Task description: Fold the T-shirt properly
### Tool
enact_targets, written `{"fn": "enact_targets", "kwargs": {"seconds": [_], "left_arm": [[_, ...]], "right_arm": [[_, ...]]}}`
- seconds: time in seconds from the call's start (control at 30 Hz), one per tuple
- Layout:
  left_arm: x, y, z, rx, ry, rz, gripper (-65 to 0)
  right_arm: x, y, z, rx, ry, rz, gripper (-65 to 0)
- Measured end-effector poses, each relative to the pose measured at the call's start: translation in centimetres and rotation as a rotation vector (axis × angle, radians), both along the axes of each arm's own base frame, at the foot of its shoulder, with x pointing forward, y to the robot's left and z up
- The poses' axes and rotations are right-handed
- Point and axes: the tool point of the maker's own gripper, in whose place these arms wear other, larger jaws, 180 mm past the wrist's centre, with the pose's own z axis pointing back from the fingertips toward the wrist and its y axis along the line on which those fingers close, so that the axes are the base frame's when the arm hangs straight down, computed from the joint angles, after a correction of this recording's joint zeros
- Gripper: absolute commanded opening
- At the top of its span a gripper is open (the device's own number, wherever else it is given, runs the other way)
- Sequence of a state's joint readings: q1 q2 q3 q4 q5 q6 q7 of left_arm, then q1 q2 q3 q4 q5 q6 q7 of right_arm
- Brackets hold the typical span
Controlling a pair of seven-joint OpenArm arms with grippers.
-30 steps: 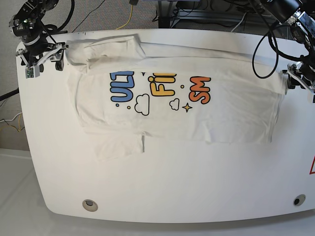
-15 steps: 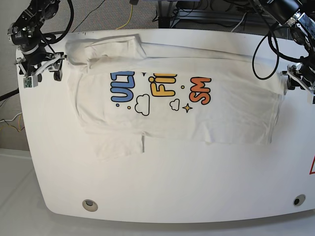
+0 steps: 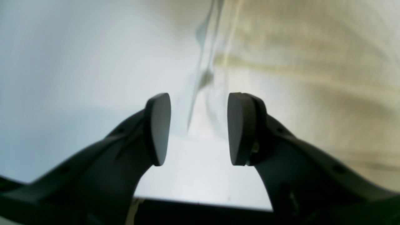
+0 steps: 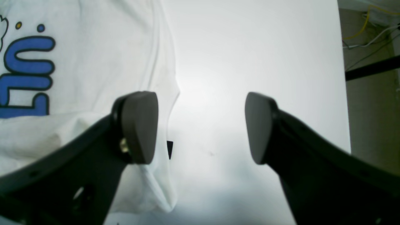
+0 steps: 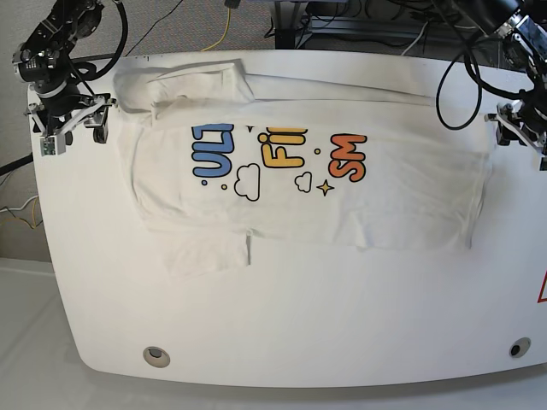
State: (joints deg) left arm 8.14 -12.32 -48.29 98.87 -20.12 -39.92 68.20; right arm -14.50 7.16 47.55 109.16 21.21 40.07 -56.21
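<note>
The white T-shirt (image 5: 308,184) lies flat on the white table (image 5: 282,316), print up, with blue, yellow and orange letters showing. Its top edge is folded over, one sleeve is bunched at the back left (image 5: 184,85) and another sleeve sticks out at the front (image 5: 205,254). My right gripper (image 5: 74,137) hovers open just left of the shirt's edge; in the right wrist view this gripper (image 4: 200,125) stands wide with bare table between its fingers and the T-shirt (image 4: 93,62) at its left. My left gripper (image 5: 517,132) is open at the shirt's right hem; the left wrist view shows it (image 3: 197,129) over the blurred cloth edge (image 3: 312,62).
Two round holes (image 5: 155,356) (image 5: 519,348) sit near the table's front edge, and a red sticker (image 5: 542,290) at its right edge. Cables and a metal frame (image 5: 342,21) lie behind the table. In the right wrist view the table edge and floor cables (image 4: 368,47) are at the right.
My right gripper has shifted a little to the left and forward, away from the bunched sleeve. My left gripper has moved slightly toward the back. The shirt's back right corner has shifted slightly; the rest lies as before.
</note>
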Motion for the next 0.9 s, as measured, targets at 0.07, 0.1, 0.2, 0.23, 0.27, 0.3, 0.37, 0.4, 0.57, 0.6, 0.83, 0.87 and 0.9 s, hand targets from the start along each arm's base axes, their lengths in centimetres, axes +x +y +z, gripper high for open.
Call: {"fn": "enact_targets", "kwargs": {"seconds": [0.07, 0.1, 0.2, 0.23, 0.27, 0.3, 0.37, 0.4, 0.57, 0.6, 0.83, 0.87, 0.9], "left_arm": [[-0.8, 0.1, -0.4, 0.001, 0.024, 0.006, -36.8], [-1.2, 0.1, -0.7, 0.001, 0.039, 0.006, -36.8], [-1.5, 0.1, -0.8, 0.002, 0.048, 0.007, -36.8], [-1.4, 0.1, -0.8, 0.002, 0.048, 0.007, -36.8], [-1.4, 0.1, -0.8, 0.002, 0.045, 0.007, -36.8], [-1.3, 0.1, -0.7, 0.001, 0.040, 0.006, -36.8], [-1.0, 0.0, -0.6, -0.001, 0.029, 0.005, -36.8], [-1.0, 0.0, -0.6, 0.000, 0.026, 0.004, -36.8], [0.2, 0.1, 0.1, 0.003, 0.003, 0.008, -36.8], [0.7, 0.1, 0.4, 0.004, -0.010, 0.008, -36.8], [3.6, -0.2, 2.3, 0.001, -0.100, -0.009, -36.8], [3.9, -0.3, 2.4, 0.004, -0.103, -0.014, -36.8], [4.3, -0.5, 2.5, 0.010, -0.101, -0.027, -36.8]], "right_arm": [[0.0, 0.0, 0.0, 0.000, 0.000, 0.000, -23.2], [0.0, 0.0, 0.0, 0.000, 0.000, 0.000, -23.2], [0.0, 0.0, 0.0, 0.000, -0.001, 0.000, -23.2], [0.0, 0.0, 0.0, 0.000, 0.000, 0.000, -23.2], [0.0, 0.0, 0.0, 0.000, 0.000, 0.000, -23.2], [0.0, 0.0, 0.0, 0.000, 0.000, 0.000, -23.2], [0.0, 0.0, 0.0, 0.000, 0.000, 0.000, -23.2], [0.0, 0.0, 0.0, 0.000, -0.001, 0.000, -23.2], [0.4, 0.3, 0.1, 0.002, -0.004, 0.011, -23.2], [0.5, 0.6, 0.0, 0.003, -0.002, 0.020, -23.2], [2.0, 1.8, 0.4, 0.016, -0.029, 0.058, -23.2], [2.1, 1.8, 0.5, 0.016, -0.034, 0.058, -23.2], [2.2, 1.7, 0.6, 0.014, -0.039, 0.058, -23.2]]}}
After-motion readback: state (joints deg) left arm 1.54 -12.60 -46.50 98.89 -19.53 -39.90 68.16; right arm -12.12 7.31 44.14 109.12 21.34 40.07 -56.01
